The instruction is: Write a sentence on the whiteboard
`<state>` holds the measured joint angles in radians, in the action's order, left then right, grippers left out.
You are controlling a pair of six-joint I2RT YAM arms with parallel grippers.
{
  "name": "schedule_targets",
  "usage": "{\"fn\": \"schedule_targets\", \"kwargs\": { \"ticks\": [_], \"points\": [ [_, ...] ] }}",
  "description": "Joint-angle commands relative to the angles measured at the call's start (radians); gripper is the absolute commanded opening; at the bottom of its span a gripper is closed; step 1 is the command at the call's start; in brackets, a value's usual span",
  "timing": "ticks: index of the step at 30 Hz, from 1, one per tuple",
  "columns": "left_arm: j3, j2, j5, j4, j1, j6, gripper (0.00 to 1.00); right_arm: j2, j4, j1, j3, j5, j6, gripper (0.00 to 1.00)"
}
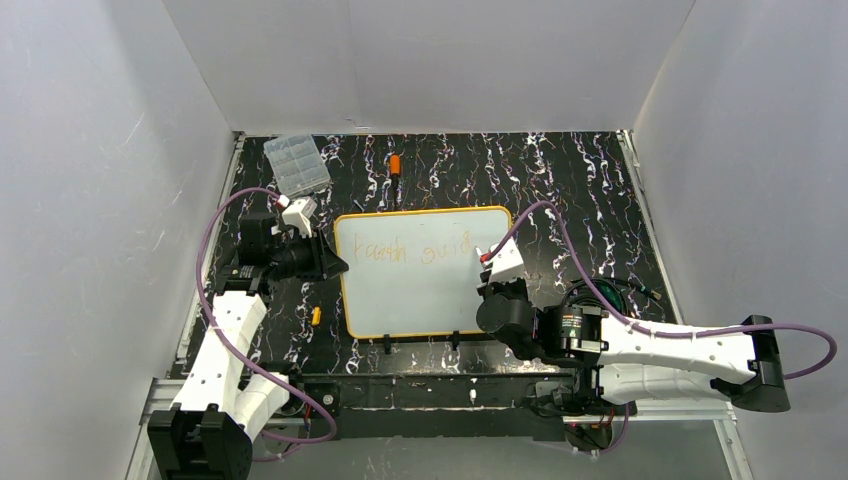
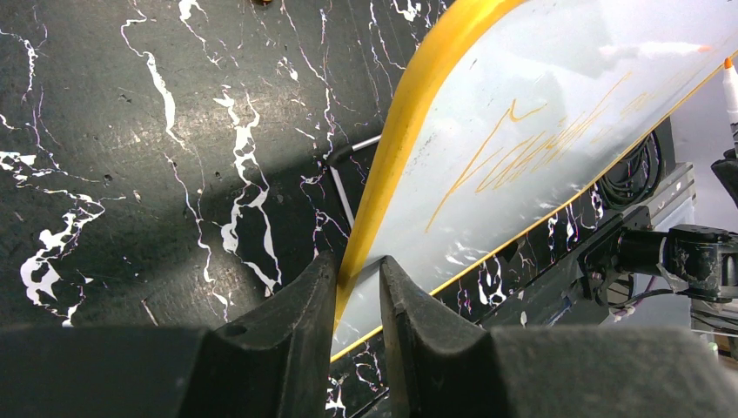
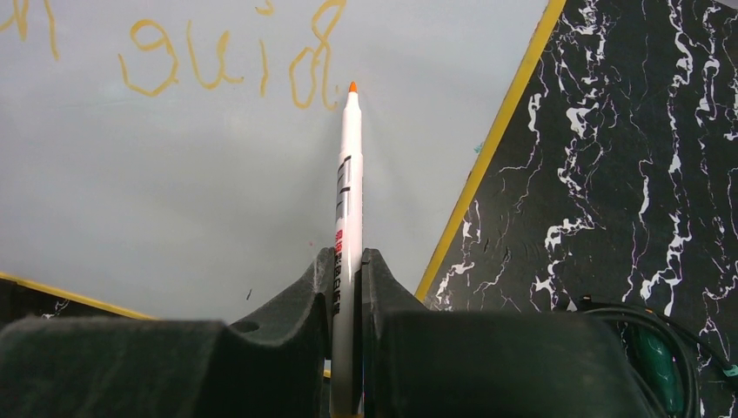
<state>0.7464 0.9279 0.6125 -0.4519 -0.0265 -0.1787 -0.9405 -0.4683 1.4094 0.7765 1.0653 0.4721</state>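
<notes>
Left end effector (image 2: 357, 274) clamps the whiteboard (image 1: 425, 290) by its left rim, mid-surface (image 1: 570, 190). Right end effector (image 3: 348, 266) grips the marker (image 3: 349, 174), tip beside the orange sentence (image 1: 415, 252) up top.

Lab booth — white partitions (image 1: 100, 200), marbled black tabletop (image 1: 560, 180)

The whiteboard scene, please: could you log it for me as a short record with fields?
Board: whiteboard with a yellow rim, on the black marbled table
Writing: sentence in orange handwriting along the upper part; lower part blank
Left arm: left gripper shut on the board's left rim, one finger on each side
Right arm: right gripper shut on a white marker, orange tip bare
Tip: just past the last word; contact with the board cannot be told
Beyond the board: clear compartment box, small orange item
</notes>
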Motion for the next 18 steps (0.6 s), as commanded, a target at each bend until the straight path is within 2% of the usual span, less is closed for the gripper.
{"fn": "schedule_targets", "kwargs": {
  "ticks": [1, 18],
  "points": [
    [0.015, -0.004, 0.019, -0.001, -0.003, 0.002, 0.22, -0.004, 0.026, 0.006, 0.041, 0.042, 0.009, 0.01],
    [0.013, -0.011, 0.021, -0.001, -0.003, 0.001, 0.21, -0.06, 0.096, -0.001, 0.053, 0.058, -0.066, 0.01]
  ]
}}
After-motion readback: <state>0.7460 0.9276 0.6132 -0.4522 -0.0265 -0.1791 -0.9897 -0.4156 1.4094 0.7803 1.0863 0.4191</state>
